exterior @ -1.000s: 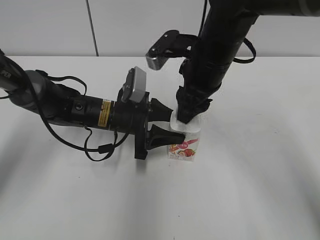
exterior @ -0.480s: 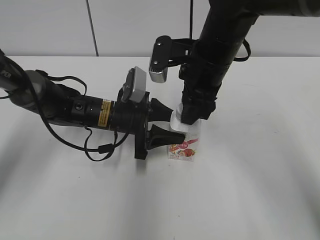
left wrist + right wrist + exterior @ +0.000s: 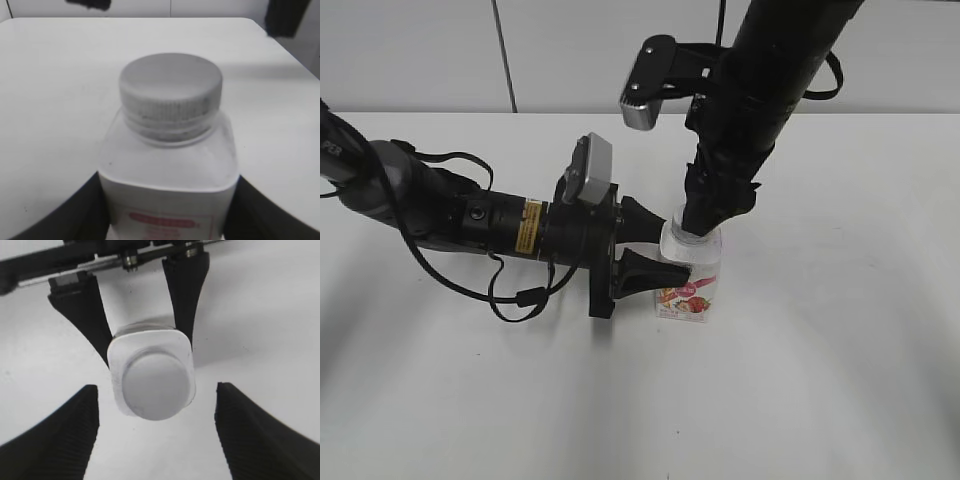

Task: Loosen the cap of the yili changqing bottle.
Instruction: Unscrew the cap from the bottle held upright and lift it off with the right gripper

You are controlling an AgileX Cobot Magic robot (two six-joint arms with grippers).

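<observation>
mid-desk, toward the far edge: bottle (image 3: pixel 690 272) upright, pinched at its sides by the left fingers (image 3: pixel 642 252). above it, right fingers (image 3: pixel 155 427) spread wide, now lifted off the cap (image 3: pixel 171 88), which a second ago they covered. cap exposed, still seated; probably loosened, or a regrip pending.

A lab-like test space, by the look of it; bare white table (image 3: pixel 840 380), plain pale panelled wall (image 3: pixel 420 55), two black robot arms (image 3: pixel 440 210).

White table (image 3: pixel 840 380) under even light, pale panelled wall (image 3: pixel 420 55) with a dark seam behind.
</observation>
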